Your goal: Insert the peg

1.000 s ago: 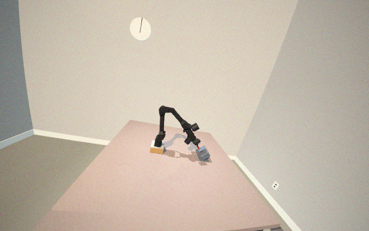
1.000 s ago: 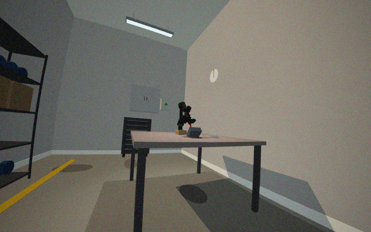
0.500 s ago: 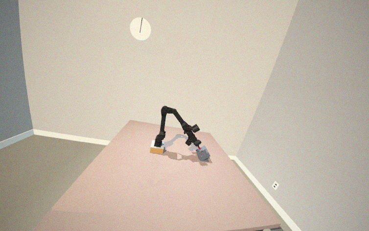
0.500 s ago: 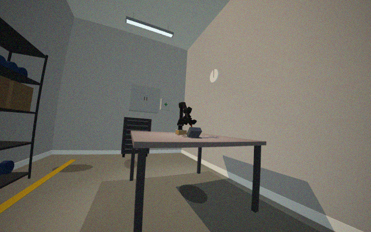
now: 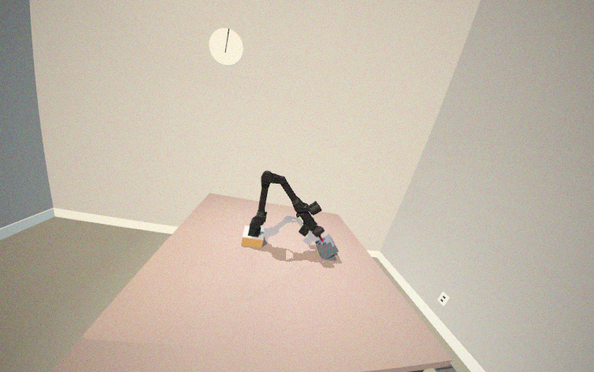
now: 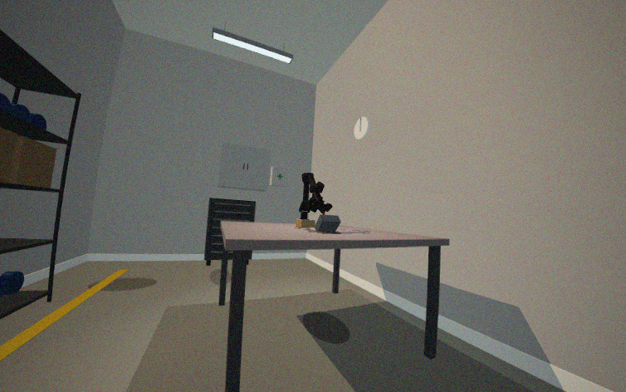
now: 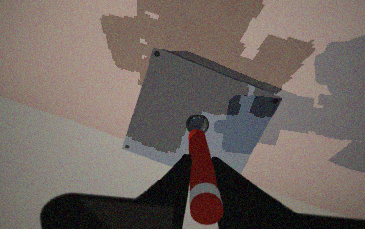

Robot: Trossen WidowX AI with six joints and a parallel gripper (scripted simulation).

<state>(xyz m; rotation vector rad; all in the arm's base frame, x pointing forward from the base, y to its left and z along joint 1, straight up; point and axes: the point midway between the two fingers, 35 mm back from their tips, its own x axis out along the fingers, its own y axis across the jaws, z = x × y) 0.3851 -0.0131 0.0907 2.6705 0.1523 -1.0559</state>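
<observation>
A round red peg (image 7: 202, 167) (image 5: 321, 239) with a grey band is held between the fingers of my gripper (image 7: 200, 162) (image 5: 320, 235), which is shut on it. The grey sloped panel (image 7: 165, 92) (image 5: 327, 249) (image 6: 328, 223) stands on the table under the gripper. Its round hole (image 7: 198, 122) shows in the wrist view just beyond the peg's far end. The peg's tip overlaps the hole's near rim in that view; whether it touches the panel or is inside the hole cannot be told. The top and exterior views show the peg's end close to the panel's face.
The pink table (image 5: 262, 306) (image 6: 276, 233) carries the arm's orange and white base (image 5: 252, 241) (image 6: 305, 222), left of the panel in the top view. Shadows of the arm fall across the panel and table. The table's far edge lies behind the arm.
</observation>
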